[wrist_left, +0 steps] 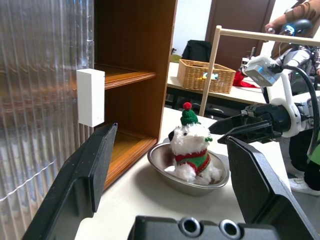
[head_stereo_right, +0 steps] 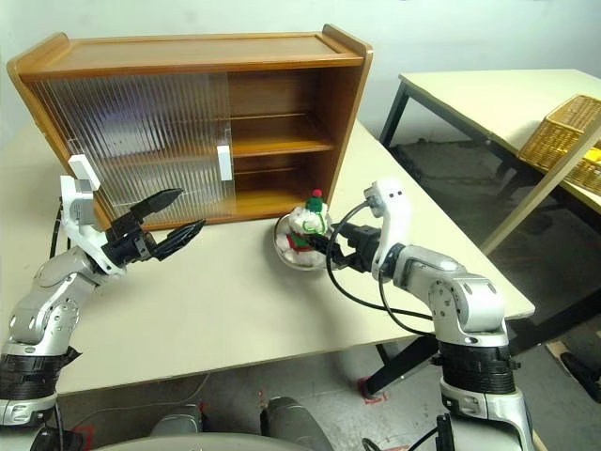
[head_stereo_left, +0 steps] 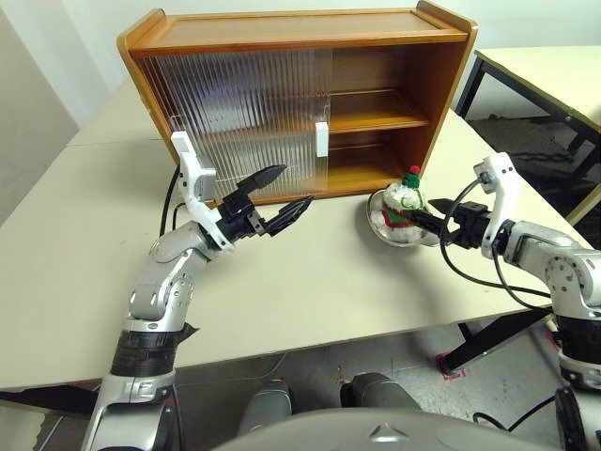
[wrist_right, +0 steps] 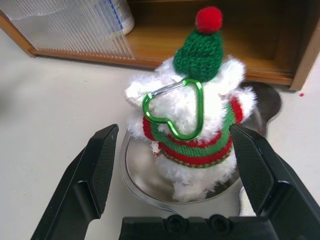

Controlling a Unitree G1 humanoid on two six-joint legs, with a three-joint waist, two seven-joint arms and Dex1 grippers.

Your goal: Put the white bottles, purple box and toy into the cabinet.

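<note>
The toy [head_stereo_left: 406,199], a white plush with a red-and-green sweater and a red-topped green hat, sits in a shallow metal bowl [head_stereo_left: 377,222] on the table before the cabinet's open right half. My right gripper [wrist_right: 174,131] is open, one finger on either side of the toy, not touching it. To the left, my left gripper [head_stereo_left: 296,185] is held open and empty in front of the ribbed sliding doors [head_stereo_left: 235,113]. One white bottle [wrist_right: 121,15] stands on the lower shelf of the brown cabinet [head_stereo_left: 282,28], at the door's edge. The purple box is out of view.
A white handle [head_stereo_left: 321,138] marks the sliding door's edge. A second table [head_stereo_right: 488,99] stands to the right with a wicker basket [head_stereo_right: 563,141] on it. A person [wrist_left: 292,20] is in the background. The table's right edge lies close behind my right arm.
</note>
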